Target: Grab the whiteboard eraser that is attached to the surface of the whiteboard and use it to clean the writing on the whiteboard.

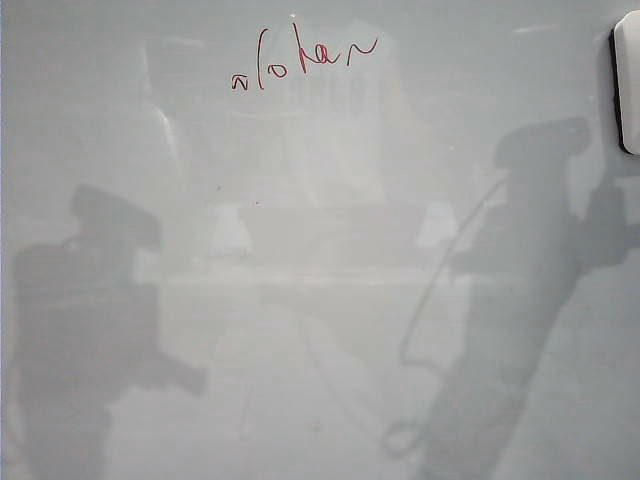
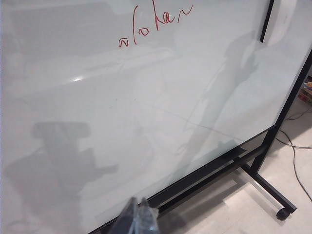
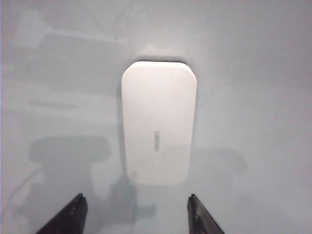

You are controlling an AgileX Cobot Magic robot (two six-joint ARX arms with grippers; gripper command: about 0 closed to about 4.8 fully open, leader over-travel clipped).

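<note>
The whiteboard [image 1: 320,300] fills the exterior view, glossy pale grey, with the arms' shadows on it. The red writing [image 1: 303,60] sits near its top centre and shows too in the left wrist view as writing [image 2: 155,25]. The white whiteboard eraser [image 1: 627,88] clings to the board at the right edge. In the right wrist view the eraser [image 3: 158,124] lies straight ahead of my right gripper [image 3: 135,197], whose dark fingers stand wide apart and short of it, holding nothing. My left gripper [image 2: 137,202] sits low by the board's bottom frame, its fingertips together.
The whiteboard stands on a black wheeled frame [image 2: 265,183] over a pale floor. Cables [image 2: 295,146] trail on the floor to the right of the stand.
</note>
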